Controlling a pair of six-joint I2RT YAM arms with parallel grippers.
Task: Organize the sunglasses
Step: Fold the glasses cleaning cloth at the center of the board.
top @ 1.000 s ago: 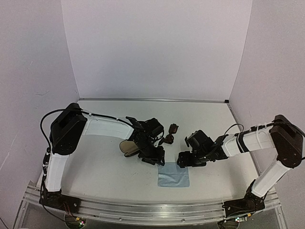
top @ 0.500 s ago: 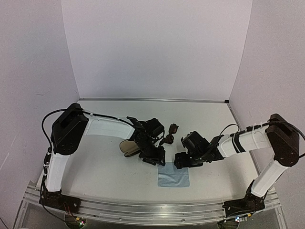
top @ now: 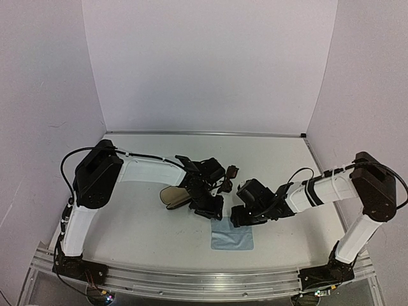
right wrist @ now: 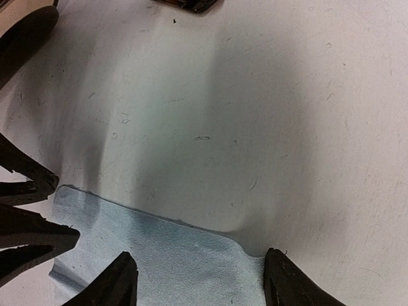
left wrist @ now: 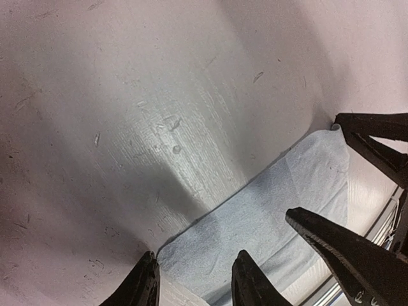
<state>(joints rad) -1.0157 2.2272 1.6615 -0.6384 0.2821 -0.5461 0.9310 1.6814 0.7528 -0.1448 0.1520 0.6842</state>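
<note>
Two robot arms met low at the centre of the table, over the upper edge of a light blue cloth (top: 233, 237). The sunglasses (top: 230, 173) lay untouched just above and between the arms in the overhead view. The left gripper (top: 211, 210) hung at the cloth's upper left corner, its fingers (left wrist: 143, 287) parted with nothing clamped. The right gripper (top: 236, 220) stood at the cloth's upper edge, its fingers (right wrist: 121, 280) spread wider and also empty. An open tan case (top: 173, 196) sat left of centre. The small folded pair looked light and rigid yet fragile, with slick lenses. A hold across the frame's bridge or folded temples, clear of the lenses, seemed safest.
</note>
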